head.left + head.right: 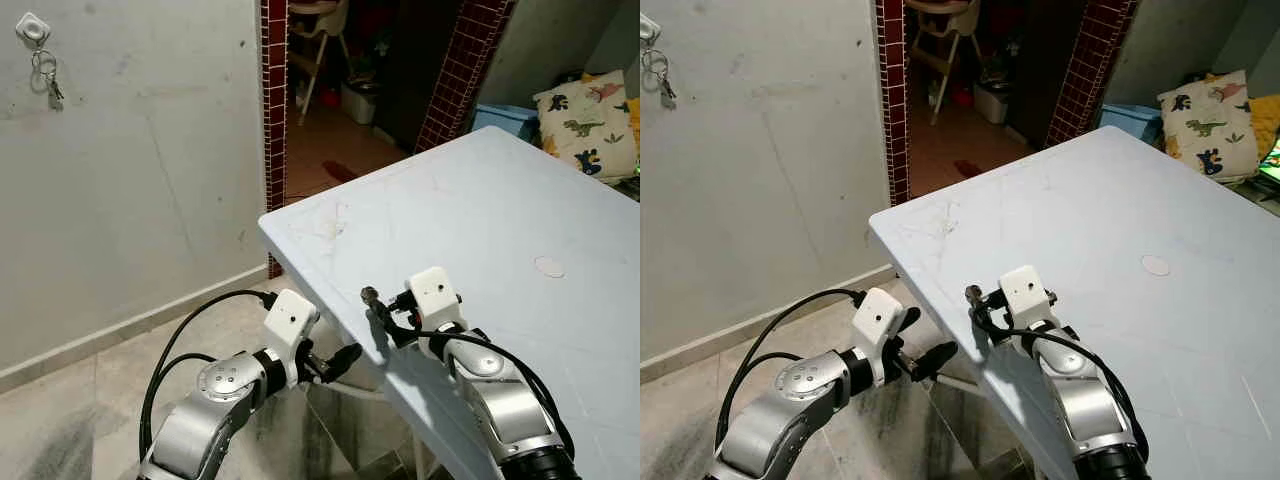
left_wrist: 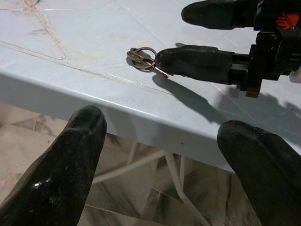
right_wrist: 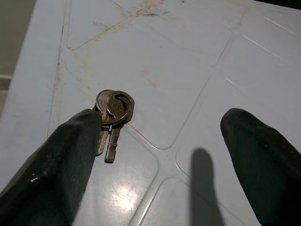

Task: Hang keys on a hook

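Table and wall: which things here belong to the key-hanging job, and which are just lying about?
Job:
- keys on the table, at the open right gripper
- wall hook, already holding other keys

Lying about:
- dinosaur cushion
- blue bin
- high chair
- open left gripper, just past the table edge

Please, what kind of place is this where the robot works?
Probably a room in a home. A light blue plastic table stands by a plain wall with a hook already holding keys, a dinosaur-print cushion lies beyond, and a doorway with dark red tiles opens onto a high chair.
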Robot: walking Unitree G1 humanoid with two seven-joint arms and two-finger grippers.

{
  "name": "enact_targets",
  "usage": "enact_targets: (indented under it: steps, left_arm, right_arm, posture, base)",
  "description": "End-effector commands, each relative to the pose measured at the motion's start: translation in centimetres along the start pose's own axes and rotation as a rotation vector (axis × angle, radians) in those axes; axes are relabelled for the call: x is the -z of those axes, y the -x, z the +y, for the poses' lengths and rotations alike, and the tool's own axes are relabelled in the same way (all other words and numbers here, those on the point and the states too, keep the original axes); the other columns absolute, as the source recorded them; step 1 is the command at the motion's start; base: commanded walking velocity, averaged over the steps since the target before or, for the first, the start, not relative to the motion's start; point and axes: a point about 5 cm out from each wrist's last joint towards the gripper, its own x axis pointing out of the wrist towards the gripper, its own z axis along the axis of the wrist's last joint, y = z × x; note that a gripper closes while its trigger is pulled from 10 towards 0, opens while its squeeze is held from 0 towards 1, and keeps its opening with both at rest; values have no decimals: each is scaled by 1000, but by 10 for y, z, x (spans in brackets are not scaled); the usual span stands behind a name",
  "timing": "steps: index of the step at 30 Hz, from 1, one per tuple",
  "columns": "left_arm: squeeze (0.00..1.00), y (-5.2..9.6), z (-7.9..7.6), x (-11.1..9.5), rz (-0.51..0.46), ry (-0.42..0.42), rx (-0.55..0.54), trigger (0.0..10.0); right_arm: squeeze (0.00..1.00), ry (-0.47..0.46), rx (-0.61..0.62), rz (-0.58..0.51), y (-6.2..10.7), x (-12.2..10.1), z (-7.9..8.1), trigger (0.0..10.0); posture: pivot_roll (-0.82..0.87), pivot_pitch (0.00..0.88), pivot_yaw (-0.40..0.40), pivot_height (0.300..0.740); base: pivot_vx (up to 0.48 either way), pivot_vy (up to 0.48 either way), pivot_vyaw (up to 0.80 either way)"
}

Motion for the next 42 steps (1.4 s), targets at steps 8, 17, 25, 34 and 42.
enact_targets:
  steps: [8,17,25,34,42]
  left_arm:
    - [0,3,2,-3,-6,-6,-5,10000]
    - [0,20,19,6,9,25,-105,10000]
    - [0,25,20,11,29,14,-100,10000]
    - [0,20,19,6,15,10,-94,10000]
    - [0,19,19,5,10,10,-93,10000]
  right_arm:
    - [0,-61,-36,-116,0,-11,-4,10000]
    - [0,-142,0,-45,-7,0,6,10000]
    - [0,-234,30,-3,-10,-1,22,10000]
    - [0,-344,114,87,-8,10,20,0]
    - [0,-392,149,95,-8,6,17,0]
  posture:
    - [153,0,-70,740]
    - [172,0,-72,740]
    - [178,0,-71,740]
    - [172,0,-70,740]
    - [174,0,-72,740]
  base:
    - [0,0,0]
    - [0,0,0]
    - [0,0,0]
    - [0,0,0]
    - [0,0,0]
